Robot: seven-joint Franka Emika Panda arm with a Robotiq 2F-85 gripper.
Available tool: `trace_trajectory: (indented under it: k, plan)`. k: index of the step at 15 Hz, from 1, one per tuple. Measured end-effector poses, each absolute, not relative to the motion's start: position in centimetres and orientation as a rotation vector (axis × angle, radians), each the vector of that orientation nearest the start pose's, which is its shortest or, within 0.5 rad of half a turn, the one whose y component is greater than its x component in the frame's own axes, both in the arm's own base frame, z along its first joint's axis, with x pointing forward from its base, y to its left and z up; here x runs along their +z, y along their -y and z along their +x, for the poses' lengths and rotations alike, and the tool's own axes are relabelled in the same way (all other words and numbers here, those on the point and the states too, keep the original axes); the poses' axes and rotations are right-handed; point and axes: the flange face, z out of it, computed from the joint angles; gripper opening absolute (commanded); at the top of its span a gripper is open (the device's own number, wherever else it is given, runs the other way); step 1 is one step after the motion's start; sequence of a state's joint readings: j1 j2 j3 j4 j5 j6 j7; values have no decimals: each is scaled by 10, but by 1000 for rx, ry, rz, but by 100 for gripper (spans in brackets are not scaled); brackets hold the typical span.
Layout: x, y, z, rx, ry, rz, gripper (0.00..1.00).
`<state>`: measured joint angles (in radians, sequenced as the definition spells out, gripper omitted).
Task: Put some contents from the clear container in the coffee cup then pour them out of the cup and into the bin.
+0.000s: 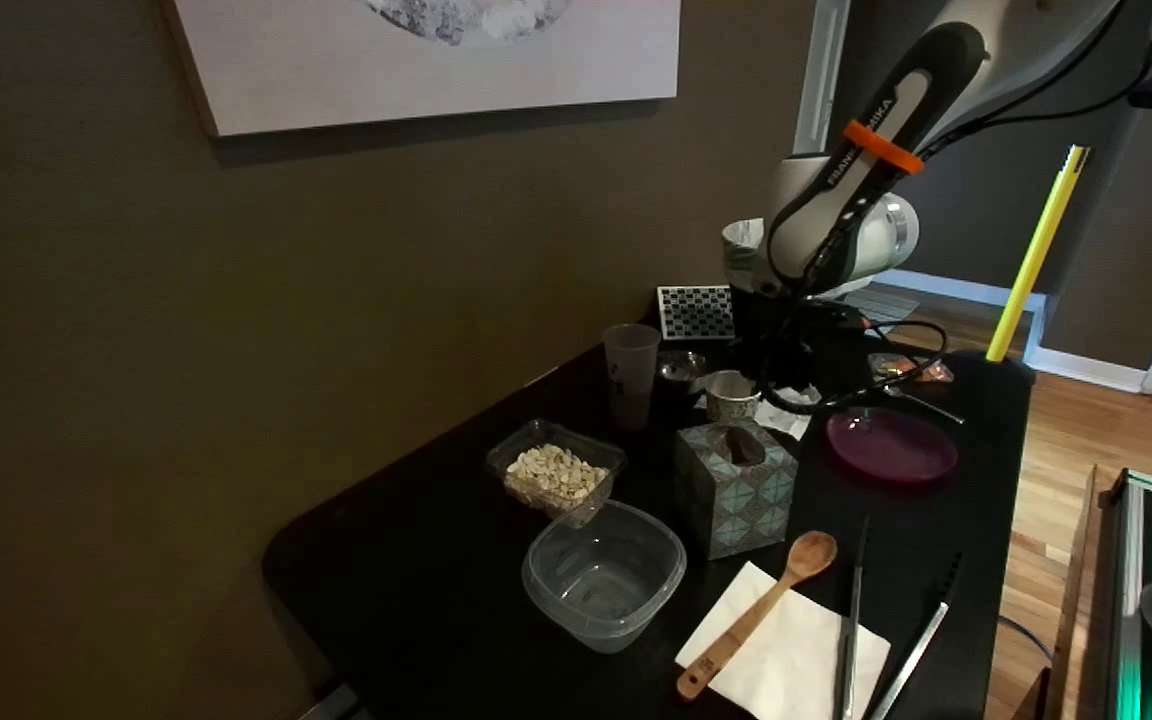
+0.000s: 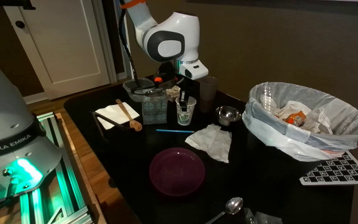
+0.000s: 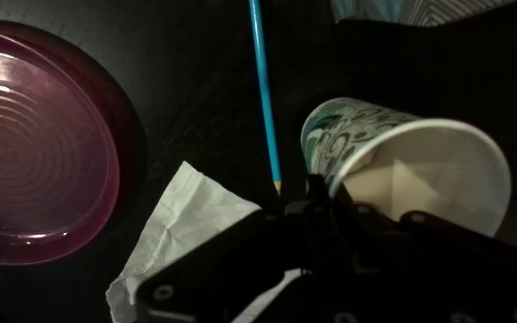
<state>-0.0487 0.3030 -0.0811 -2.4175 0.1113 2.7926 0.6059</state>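
The clear container (image 1: 536,436) is plastic, the plate (image 2: 177,171) glossy.

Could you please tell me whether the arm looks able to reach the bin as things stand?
Probably yes: in an exterior view nothing covers the bin on top, and the metal cup beside it looks low enough to pass over.

In an exterior view the coffee cup (image 2: 185,118) stands between the tissue box (image 2: 154,110), on its left, and the small bowl (image 2: 226,119), right; the bin (image 2: 275,133) is farther right, the plate (image 2: 176,174) in front. In an exterior view the contents (image 1: 554,475) lie in the clear container (image 1: 583,440), behind the larger tub (image 1: 604,595).
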Motion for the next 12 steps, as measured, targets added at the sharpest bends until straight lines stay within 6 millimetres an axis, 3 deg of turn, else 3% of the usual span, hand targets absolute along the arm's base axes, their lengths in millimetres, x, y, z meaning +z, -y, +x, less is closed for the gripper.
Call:
trace_trajectory:
  k: [4,5,6,12]
  plan:
    - [184,69,502,-90,-1267,-2836,1]
    - [181,69,502,-86,-1270,-2836,12]
    - [179,69,503,-82,-1272,-2835,31]
    - [181,70,508,-95,-1285,-2824,74]
